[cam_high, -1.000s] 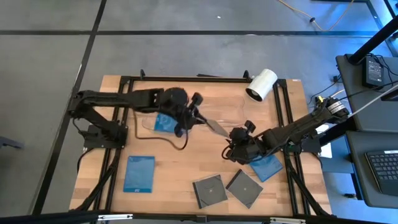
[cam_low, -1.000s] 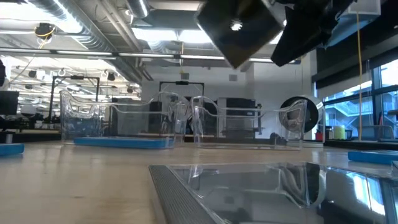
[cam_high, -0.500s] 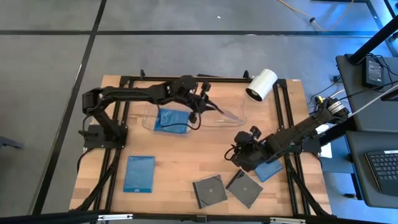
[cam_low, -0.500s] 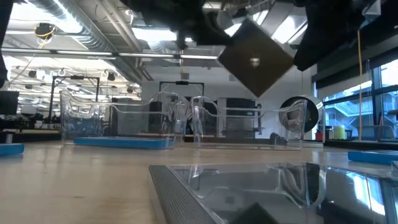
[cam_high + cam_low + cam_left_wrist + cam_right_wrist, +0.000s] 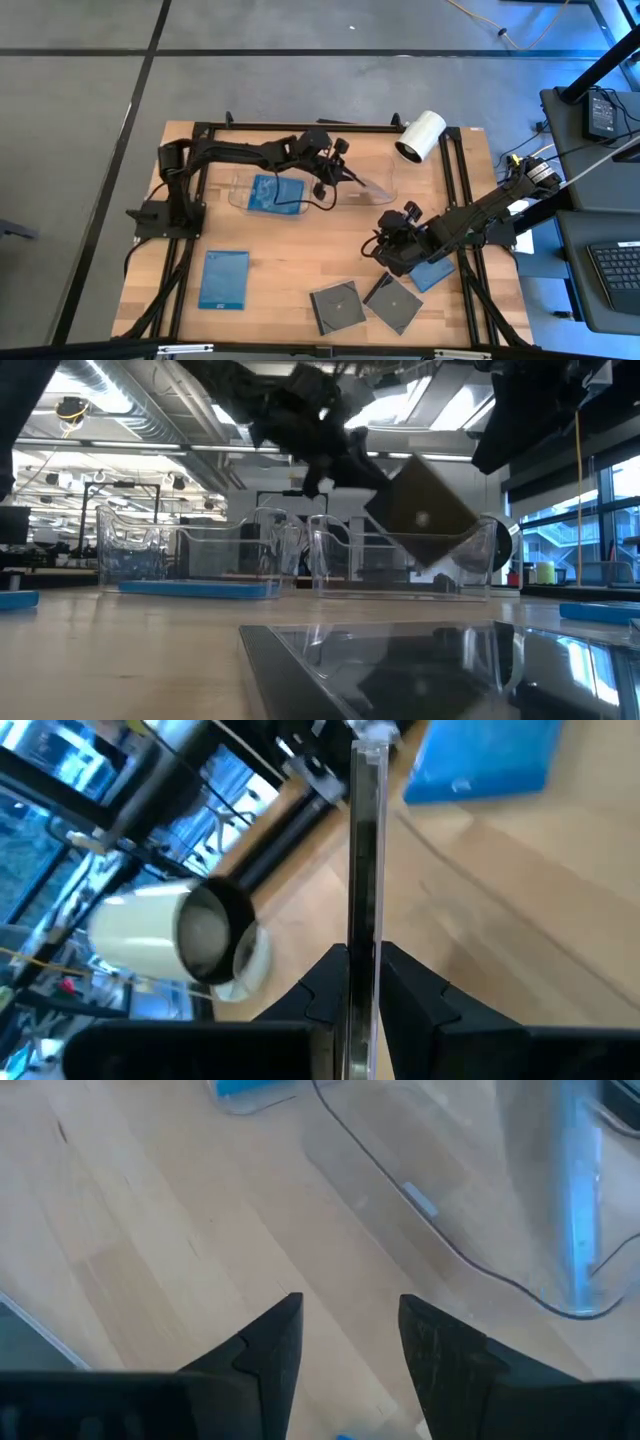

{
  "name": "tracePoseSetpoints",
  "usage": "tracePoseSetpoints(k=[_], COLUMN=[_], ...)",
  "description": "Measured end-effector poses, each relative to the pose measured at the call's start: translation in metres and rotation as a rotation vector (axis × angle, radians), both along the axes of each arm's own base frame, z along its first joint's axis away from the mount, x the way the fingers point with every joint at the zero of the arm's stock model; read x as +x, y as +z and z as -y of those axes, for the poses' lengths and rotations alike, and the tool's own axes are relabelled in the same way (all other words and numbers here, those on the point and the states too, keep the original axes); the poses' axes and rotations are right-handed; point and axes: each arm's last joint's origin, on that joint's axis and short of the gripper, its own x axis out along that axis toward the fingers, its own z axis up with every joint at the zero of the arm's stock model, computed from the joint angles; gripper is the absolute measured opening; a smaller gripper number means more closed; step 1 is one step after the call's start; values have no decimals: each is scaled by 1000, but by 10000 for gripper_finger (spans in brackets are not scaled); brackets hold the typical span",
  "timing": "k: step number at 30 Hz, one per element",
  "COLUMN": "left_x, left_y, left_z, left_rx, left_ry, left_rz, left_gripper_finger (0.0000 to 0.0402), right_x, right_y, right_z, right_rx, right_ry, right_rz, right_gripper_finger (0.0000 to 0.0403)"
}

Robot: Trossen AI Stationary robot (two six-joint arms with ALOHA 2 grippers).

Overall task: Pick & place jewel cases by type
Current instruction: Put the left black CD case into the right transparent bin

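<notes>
near edge of the wooden table [image 5: 280, 270]: two dark grey jewel cases lie flat side by side, one [image 5: 336, 305] left of the other [image 5: 394, 302], their corners close or perhaps touching; the high view does not settle it. a blue jewel case [image 5: 224, 278] lies flat alone toward the left side, well apart from them.

right side, mid-table: the right gripper [image 5: 388, 248] sits low over the wood, its fingers [image 5: 268, 1345] parted with nothing between them and bare table showing in the gap. just to the near side of its arm lies another blue jewel case [image 5: 433, 270], partly covered by it.

further back: two clear shallow trays stand side by side. the left tray [image 5: 240, 192] holds a third blue jewel case [image 5: 275, 192] lying flat inside. the left gripper [image 5: 335, 172] hangs over the right tray [image 5: 378, 190], its fingers [image 5: 325, 990] clamped on the edge of a dark jewel case [image 5: 425, 510]. that case is tilted, corner down, reaching inside the right tray's walls in the low view; whether it touches the tray floor cannot be told.

back right corner: a white cylindrical lamp or camera housing [image 5: 419, 136] rests on the table frame.
</notes>
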Motion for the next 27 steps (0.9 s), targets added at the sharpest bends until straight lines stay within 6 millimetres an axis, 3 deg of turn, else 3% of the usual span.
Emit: tracePoseSetpoints(k=[9,27], left_x=[7,5], left_y=[-25,-26], left_z=[-8,-12], left_rx=[67,15], left_ry=[46,119], left_rz=[-57,-64], left_gripper_finger=[48,59], right_x=[0,0], right_y=[0,0], right_z=[0,0], right_rx=[-1,-12], right_ry=[2,-3], right_rz=[0,9], right_gripper_finger=[170,170])
